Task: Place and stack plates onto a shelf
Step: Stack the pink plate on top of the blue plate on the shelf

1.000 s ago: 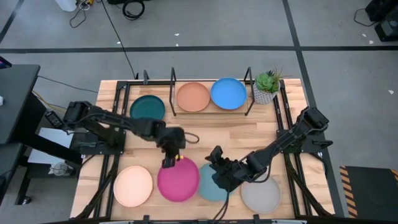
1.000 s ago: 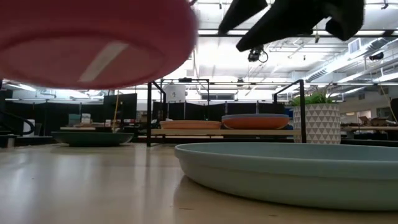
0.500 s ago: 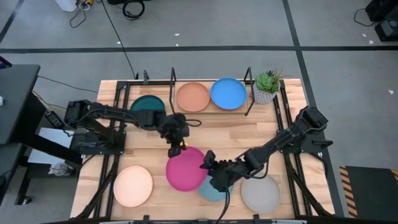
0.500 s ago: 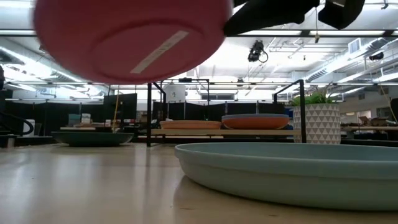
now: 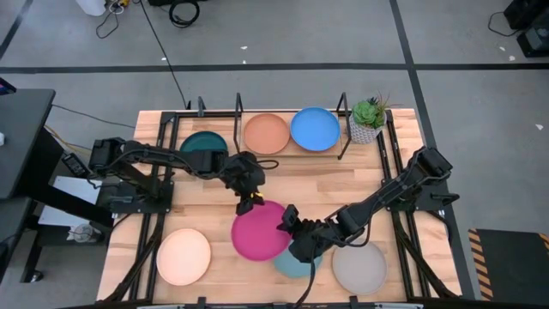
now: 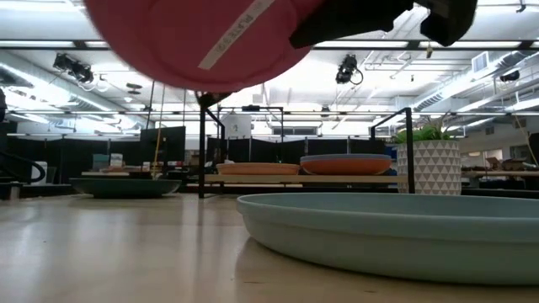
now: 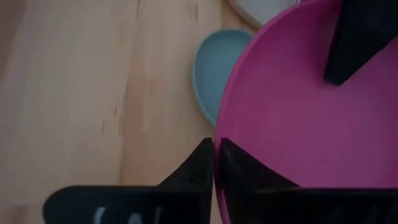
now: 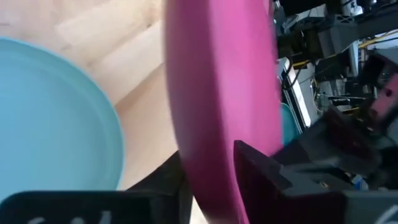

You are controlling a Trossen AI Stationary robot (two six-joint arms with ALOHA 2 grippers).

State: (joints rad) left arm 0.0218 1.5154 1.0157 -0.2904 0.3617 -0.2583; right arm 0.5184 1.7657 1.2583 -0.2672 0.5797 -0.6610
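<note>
The magenta plate [image 5: 260, 230] hangs above the table's near middle, its right edge over the light blue plate [image 5: 296, 263]. My left gripper [image 5: 249, 206] is shut on its far rim and my right gripper [image 5: 286, 225] is still closing on its right rim. An orange plate [image 5: 267, 133] and a blue plate [image 5: 315, 129] lie side by side on the black shelf [image 5: 239, 129] at the far edge. The dark teal plate [image 5: 203, 146], the cream plate [image 5: 183, 256] and the grey plate [image 5: 358, 268] lie flat on the table. My left gripper pinches the magenta plate's far rim [image 7: 222, 134] between its two fingers, one inside the plate and one outside, coming from the far left side and slanting down. The plate is lifted clear of the table. My right gripper has the plate's right rim [image 8: 205, 143] between its two fingers [image 8: 258, 168], one on the plate's inner face and one under it, slanting down from the table's right side. In the low view the plate [image 6: 202, 42] hangs high above the table, slightly tilted.
A small potted plant [image 5: 369, 118] stands right of the shelf at the far right. The light blue plate [image 6: 396, 231] lies just below the held plate. Bare wood shows between the shelf and the near row of plates.
My left gripper has lifted the magenta plate and carried it toward the table's far and right side. My right gripper has moved toward the left to the plate's right rim and is closing on it.
</note>
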